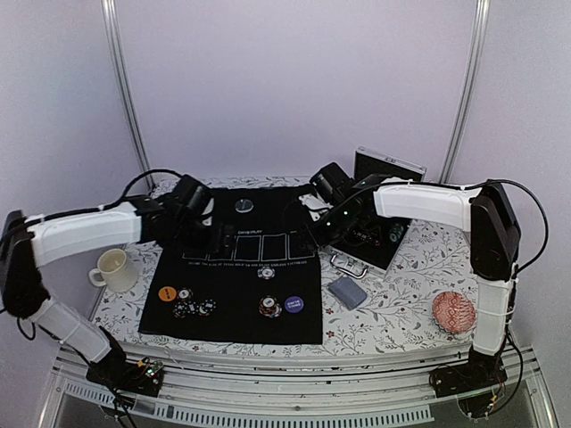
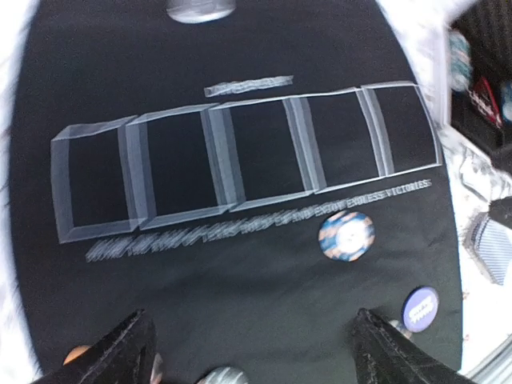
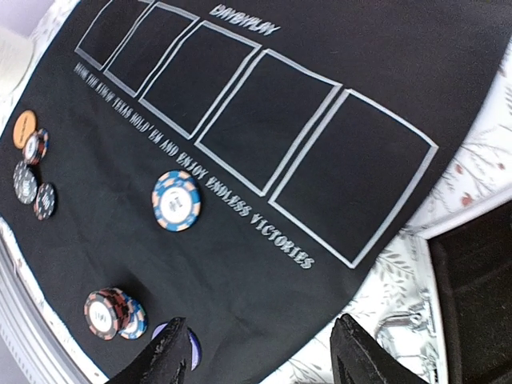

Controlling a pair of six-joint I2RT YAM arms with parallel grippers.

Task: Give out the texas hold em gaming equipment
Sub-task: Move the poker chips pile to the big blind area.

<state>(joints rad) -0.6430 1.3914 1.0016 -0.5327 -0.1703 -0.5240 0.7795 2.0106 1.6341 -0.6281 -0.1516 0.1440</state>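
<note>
L gripper point(image 2: 256, 360) & R gripper point(image 3: 264, 356) over the black mat point(image 1: 236, 294) – both w/ fingers apart, nothing in them.
L sits over mat's left part, R by its right edge. On mat: orange button point(image 1: 167, 292) w/ small chip stacks point(image 1: 192, 305) just beside it at near left; lone blue-white chip point(image 3: 177, 200) under the printed text; red-black stack point(image 1: 269, 307) just beside purple button point(image 1: 293, 304) – silver button point(image 1: 244, 206) at far edge. Card deck point(image 1: 347, 292) lies on the flowered cloth point(image 1: 393, 303), just right of mat.
</note>
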